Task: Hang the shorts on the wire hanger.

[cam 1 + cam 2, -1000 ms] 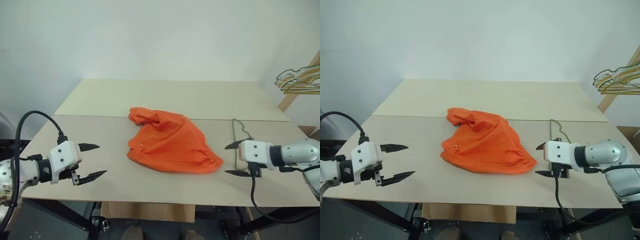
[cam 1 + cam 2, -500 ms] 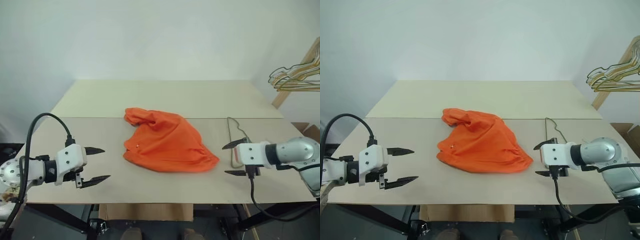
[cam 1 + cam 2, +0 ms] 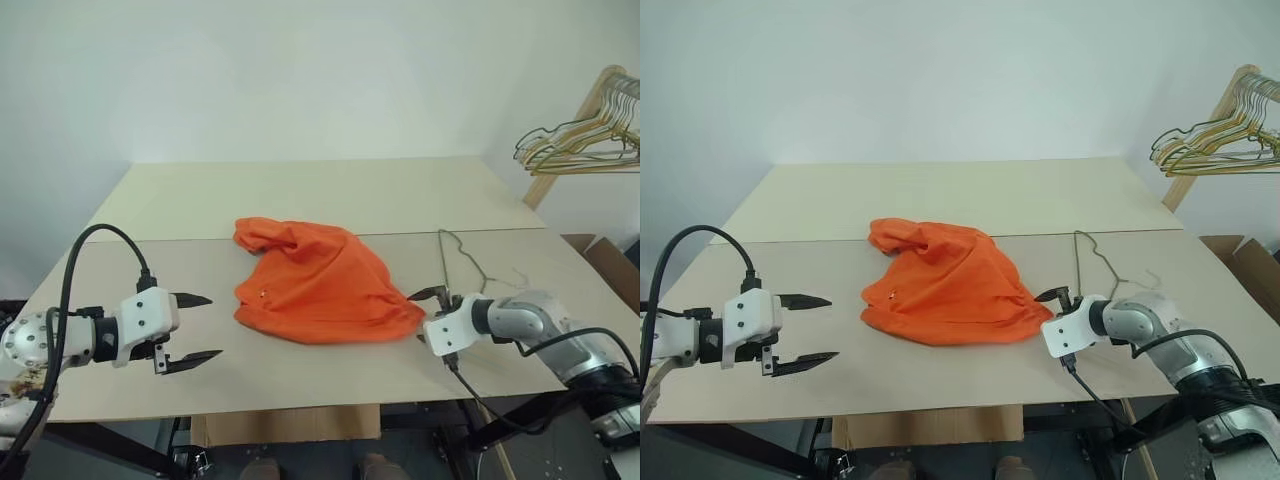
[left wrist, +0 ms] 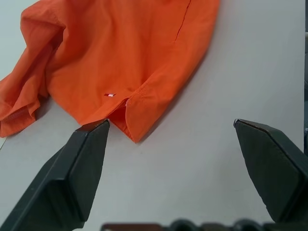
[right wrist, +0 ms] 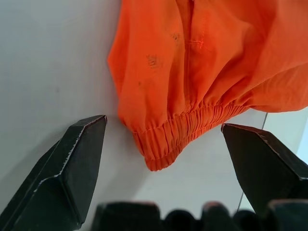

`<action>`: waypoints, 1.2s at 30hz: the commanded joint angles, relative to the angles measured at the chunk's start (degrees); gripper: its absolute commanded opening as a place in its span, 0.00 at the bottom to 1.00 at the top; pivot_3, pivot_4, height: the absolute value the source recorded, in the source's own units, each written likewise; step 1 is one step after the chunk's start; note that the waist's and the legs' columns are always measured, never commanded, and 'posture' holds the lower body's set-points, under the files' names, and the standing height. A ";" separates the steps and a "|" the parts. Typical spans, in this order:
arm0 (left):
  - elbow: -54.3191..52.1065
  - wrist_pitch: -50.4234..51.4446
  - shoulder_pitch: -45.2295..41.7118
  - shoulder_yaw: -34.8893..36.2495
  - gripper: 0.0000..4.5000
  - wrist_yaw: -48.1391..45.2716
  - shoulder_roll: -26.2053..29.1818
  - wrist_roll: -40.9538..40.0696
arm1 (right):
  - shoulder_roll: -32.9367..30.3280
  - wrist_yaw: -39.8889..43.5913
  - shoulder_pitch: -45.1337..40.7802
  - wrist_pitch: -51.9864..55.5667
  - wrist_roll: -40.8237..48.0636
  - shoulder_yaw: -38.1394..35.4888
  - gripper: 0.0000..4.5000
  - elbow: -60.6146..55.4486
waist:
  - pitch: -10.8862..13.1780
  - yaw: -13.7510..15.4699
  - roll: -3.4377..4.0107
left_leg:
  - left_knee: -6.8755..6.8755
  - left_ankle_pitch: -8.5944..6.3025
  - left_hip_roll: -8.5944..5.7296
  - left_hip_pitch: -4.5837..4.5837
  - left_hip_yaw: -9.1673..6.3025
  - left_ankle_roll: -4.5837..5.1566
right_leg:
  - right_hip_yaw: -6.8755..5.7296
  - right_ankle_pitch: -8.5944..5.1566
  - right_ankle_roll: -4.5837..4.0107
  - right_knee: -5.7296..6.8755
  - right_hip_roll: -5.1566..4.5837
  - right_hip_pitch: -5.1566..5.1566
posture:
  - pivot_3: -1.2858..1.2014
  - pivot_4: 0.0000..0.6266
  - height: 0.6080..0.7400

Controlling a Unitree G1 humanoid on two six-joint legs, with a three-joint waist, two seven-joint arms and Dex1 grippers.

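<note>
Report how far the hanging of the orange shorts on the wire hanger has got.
Done: nothing yet. The bright orange fabric shorts lie crumpled on the table, and the thin dark wire hanger lies flat beside them. In hand: the right gripper, open, is lined up on the gathered waistband corner; the left gripper is open near the opposite edge, holding nothing. Left: grasp the shorts, take up the hanger, drape them.

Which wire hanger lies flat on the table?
The single dark wire hanger beside the orange shorts; the other hangers hang from a wooden rack.
</note>
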 commanded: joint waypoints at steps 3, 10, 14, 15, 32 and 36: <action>-0.95 -0.36 0.32 1.87 1.00 0.53 0.81 -0.02 | 0.16 -0.09 -0.91 -0.89 0.15 0.81 0.72 1.05 | 0.00 0.00 -0.01 | 0.00 0.00 0.01 0.03 0.00 0.00 | -0.01 0.00 0.00 0.00 0.00 0.03 | 0.56 0.00 1.00; 3.93 -1.79 -2.84 -0.02 1.00 -1.30 0.35 -0.74 | 0.75 -1.01 -0.93 -1.14 -0.13 1.44 0.15 1.58 | 0.00 -0.06 0.00 | 0.00 0.00 0.00 0.04 -0.01 0.00 | -0.01 0.00 -0.01 0.03 0.00 0.03 | 0.55 0.00 1.00; 11.32 -4.90 -8.80 -1.34 1.00 -5.44 -0.79 -2.80 | 1.47 -0.94 -1.32 -0.52 -0.07 1.36 0.01 1.94 | 0.00 -0.16 0.00 | 0.00 0.01 -0.01 0.05 0.00 0.00 | -0.01 0.00 -0.01 0.04 0.01 0.03 | 0.55 0.00 1.00; 13.26 -6.21 -11.32 -2.87 1.00 -6.26 -1.11 -1.92 | 1.54 -0.68 -1.25 -0.58 0.15 1.32 0.01 1.77 | 0.00 -0.19 0.00 | 0.00 0.01 -0.01 0.05 0.00 0.00 | -0.01 0.00 0.00 0.04 0.01 0.03 | 0.55 0.00 1.00; 53.17 -33.23 -43.33 -28.56 1.00 -15.09 -12.87 19.97 | 2.81 -0.47 -0.56 2.92 -0.32 0.94 0.01 -1.32 | -0.05 -0.99 -0.07 | 0.04 0.01 -0.19 0.00 -0.08 0.01 | 0.08 0.05 0.06 -0.01 -0.01 0.10 | 0.54 0.00 1.00; 58.80 -37.11 -46.39 -31.00 1.00 -15.49 -14.23 23.20 | 2.57 -0.28 0.13 3.88 0.10 0.58 0.01 -2.66 | -0.06 -1.42 -0.09 | 0.05 -0.01 -0.21 -0.03 -0.06 0.04 | 0.16 0.07 0.09 -0.05 -0.01 0.08 | 0.53 0.00 1.00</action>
